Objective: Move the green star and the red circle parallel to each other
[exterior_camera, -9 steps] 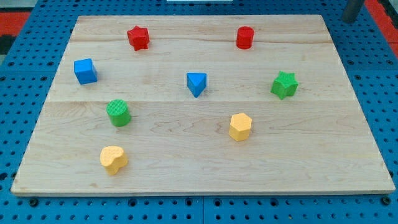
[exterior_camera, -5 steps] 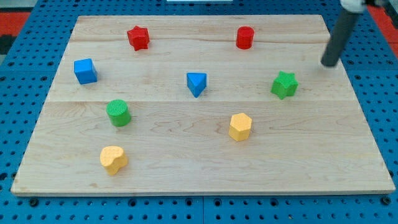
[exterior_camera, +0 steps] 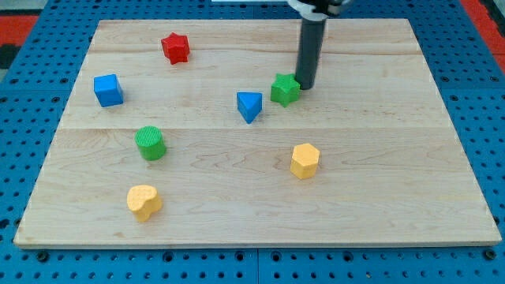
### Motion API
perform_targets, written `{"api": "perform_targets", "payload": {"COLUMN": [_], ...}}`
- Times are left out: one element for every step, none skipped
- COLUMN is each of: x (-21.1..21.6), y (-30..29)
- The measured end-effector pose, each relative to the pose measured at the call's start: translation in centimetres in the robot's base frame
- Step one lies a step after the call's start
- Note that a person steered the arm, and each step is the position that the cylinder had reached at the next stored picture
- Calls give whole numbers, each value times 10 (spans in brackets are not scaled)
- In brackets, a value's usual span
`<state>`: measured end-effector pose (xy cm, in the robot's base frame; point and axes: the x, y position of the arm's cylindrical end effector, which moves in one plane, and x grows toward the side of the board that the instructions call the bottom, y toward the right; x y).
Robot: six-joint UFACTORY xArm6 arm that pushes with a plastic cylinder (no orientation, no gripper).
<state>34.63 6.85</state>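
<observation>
My rig carries no claw, only a straight dark rod, so there is nothing to spread or pinch. My tip (exterior_camera: 304, 85) rests on the wooden board (exterior_camera: 442, 158), touching the right edge of the green star (exterior_camera: 285, 89). The rod stands upright and its top is cut off by the view's top edge, under a pale collar.

The red circle is hidden from me; the rod's shaft covers the strip of board just above the green star, and I cannot tell what lies behind it.

The board is pale planked wood with visible grain, lying on a blue pegboard (exterior_camera: 24, 95) dotted with holes. The blue triangle (exterior_camera: 249, 106) sits just left of the green star, apart from it. The red star (exterior_camera: 175, 47) is near the view's top, well left. The blue cube (exterior_camera: 108, 90) is at the left side, the ribbed green cylinder (exterior_camera: 150, 143) below it. A yellow hexagon (exterior_camera: 304, 160) and a rounded yellow block (exterior_camera: 144, 201), its shape unclear, lie toward the view's bottom.
</observation>
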Motion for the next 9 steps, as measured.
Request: {"api": "perform_targets", "payload": {"x": [-7,-50,-82,-87,-103,-88,-64,-70,-53], "y": [-11,-61,-34,-2,13,61,72,100,124]}}
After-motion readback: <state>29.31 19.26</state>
